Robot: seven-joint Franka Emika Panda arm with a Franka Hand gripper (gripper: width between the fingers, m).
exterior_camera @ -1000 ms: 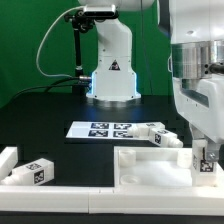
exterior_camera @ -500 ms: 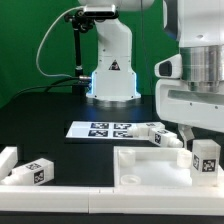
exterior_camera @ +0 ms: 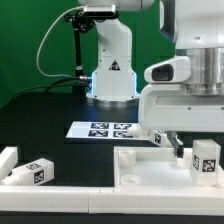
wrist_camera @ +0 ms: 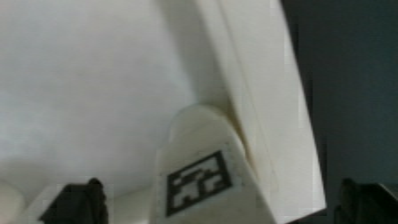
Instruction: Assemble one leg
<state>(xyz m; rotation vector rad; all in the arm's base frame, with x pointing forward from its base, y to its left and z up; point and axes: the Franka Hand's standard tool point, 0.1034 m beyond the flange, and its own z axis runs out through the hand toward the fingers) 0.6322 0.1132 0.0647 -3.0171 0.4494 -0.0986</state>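
A leg [exterior_camera: 205,159] stands upright on the right part of the white panel [exterior_camera: 150,172], its tag facing the camera. My gripper [exterior_camera: 183,150] hangs just above and to the exterior view's left of it, jaws open, holding nothing. In the wrist view the leg [wrist_camera: 201,178] shows its tag between my two dark fingertips [wrist_camera: 80,203], which stand well apart from it on both sides. The gripper [wrist_camera: 222,205] sits over the panel [wrist_camera: 89,100].
Another leg [exterior_camera: 38,172] lies at the exterior view's left front beside a white part [exterior_camera: 8,160]. Two more legs lie by the marker board [exterior_camera: 100,129]. The robot base [exterior_camera: 110,70] stands behind.
The gripper let go of the leg and turned nearly in place. The leg stays standing on the panel.
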